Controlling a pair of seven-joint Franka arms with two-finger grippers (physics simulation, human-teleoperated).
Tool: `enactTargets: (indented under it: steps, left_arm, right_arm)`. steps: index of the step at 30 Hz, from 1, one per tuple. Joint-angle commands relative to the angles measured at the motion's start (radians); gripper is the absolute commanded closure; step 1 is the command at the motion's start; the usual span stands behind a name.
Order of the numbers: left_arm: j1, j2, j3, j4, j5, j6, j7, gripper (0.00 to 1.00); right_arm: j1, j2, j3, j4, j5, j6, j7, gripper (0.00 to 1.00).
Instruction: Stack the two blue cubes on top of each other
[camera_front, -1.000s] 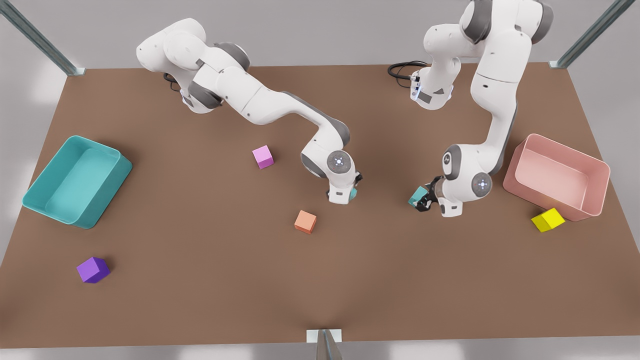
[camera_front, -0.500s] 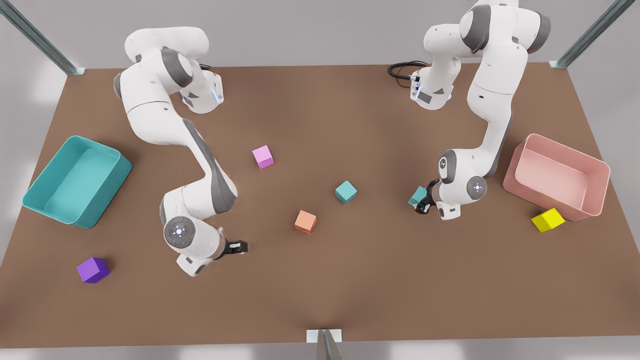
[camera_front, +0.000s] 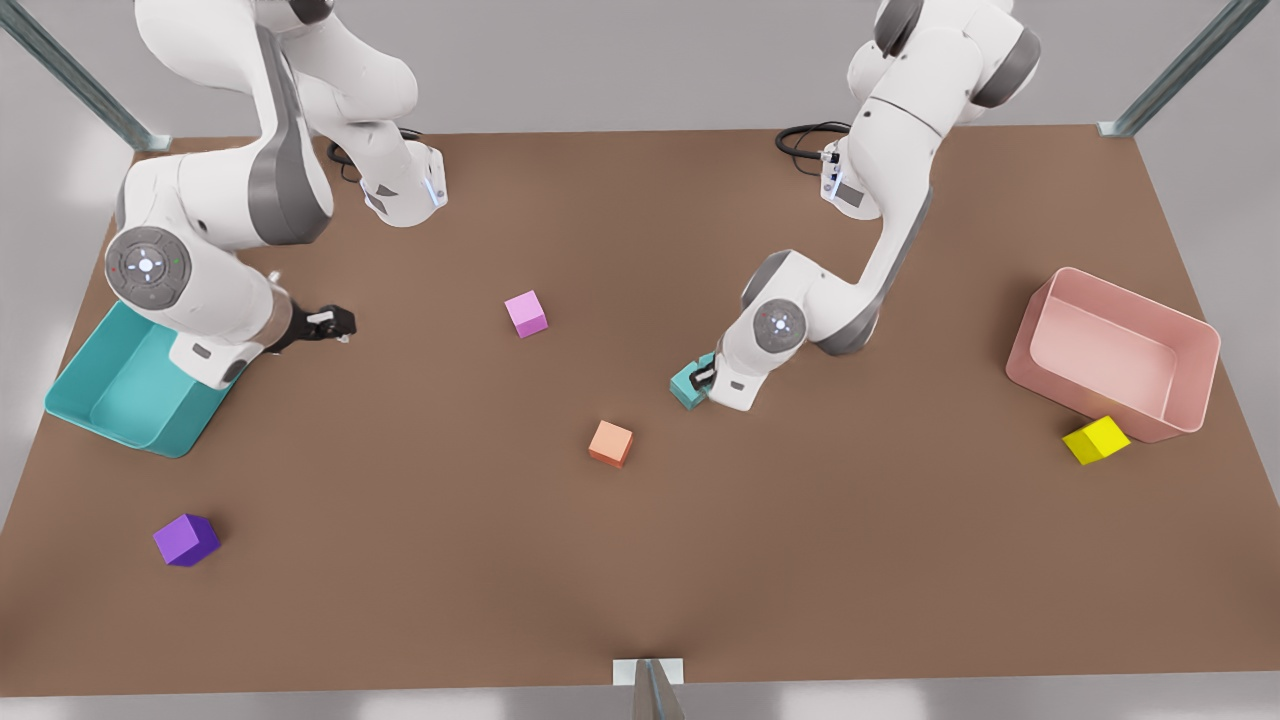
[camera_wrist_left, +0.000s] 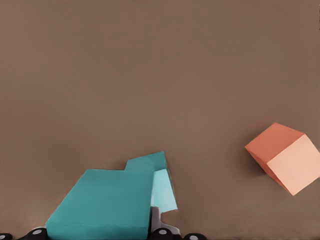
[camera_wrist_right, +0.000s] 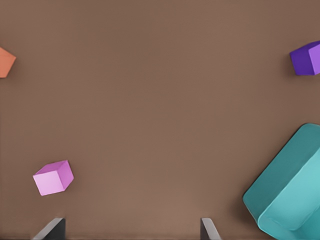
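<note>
Spanning most of the front view, a brown table (camera_front: 640, 560) is seen. A teal bin (camera_front: 150, 400) is placed at centre left and a pink bin (camera_front: 1110, 340) at centre right. The right gripper (camera_front: 335, 322) is held above the table beside the teal bin, its fingers (camera_wrist_right: 52, 229) spread apart and nothing between them. The left gripper (camera_front: 703, 378) is lowered just right of centre and is clamped on one blue cube (camera_wrist_left: 105, 205). The other blue cube (camera_wrist_left: 147, 162) is seen partly hidden under it; contact between them cannot be told. An orange cube (camera_front: 610, 443) is near them, a pink cube (camera_front: 526, 313) above centre, a yellow cube (camera_front: 1095, 440) touching the pink bin, and a purple cube (camera_front: 186, 540) at lower left.
</note>
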Motion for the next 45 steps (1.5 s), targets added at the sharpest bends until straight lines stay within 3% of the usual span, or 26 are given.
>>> enactTargets:
  steps: [1,9,19,20,21,34,39,41,43,45]
  left_arm:
    - [-0.016,0.016,-0.01,0.009,0.002,-0.11,-0.004,0.39]
    - [-0.049,0.137,-0.01,0.109,0.008,-0.098,-0.023,0.39]
    - [-0.049,0.16,-0.01,0.139,0.005,-0.095,-0.03,0.36]
    - [-0.049,0.166,-0.01,0.139,0.005,-0.095,-0.029,0.08]
    - [-0.049,0.166,-0.01,0.139,0.005,-0.095,-0.029,0.0]
    - [-0.049,0.169,-0.01,0.152,0.002,-0.095,-0.033,0.0]
    - [-0.041,0.181,0.0,0.332,0.057,-0.103,-0.043,0.0]
    - [-0.018,0.188,0.042,0.538,0.054,-0.214,-0.033,0.0]
    - [0.091,0.177,0.039,0.77,0.057,-0.674,0.252,0.0]
    - [0.203,0.103,0.038,0.784,0.114,-0.787,0.507,0.0]
  right_arm:
    - [-0.004,0.017,0.0,-0.004,0.018,-0.005,-0.196,0.0]
    - [-0.003,0.043,0.002,0.004,0.016,-0.013,-0.155,0.0]
    - [-0.004,0.057,0.0,0.018,0.016,-0.013,-0.155,0.0]
    - [-0.004,0.057,0.0,0.018,0.016,-0.013,-0.155,0.0]
    - [-0.004,0.057,0.0,0.018,0.016,-0.013,-0.155,0.0]
    - [-0.006,0.066,0.0,0.019,0.016,-0.016,-0.155,0.0]
    - [-0.006,0.068,-0.001,0.029,0.015,-0.016,-0.156,0.0]
    - [-0.006,0.068,-0.001,0.03,0.015,-0.016,-0.156,0.0]
    - [-0.006,0.066,0.0,0.044,0.004,-0.016,-0.166,0.0]
    - [-0.006,0.064,0.0,0.056,0.002,-0.017,-0.17,0.0]
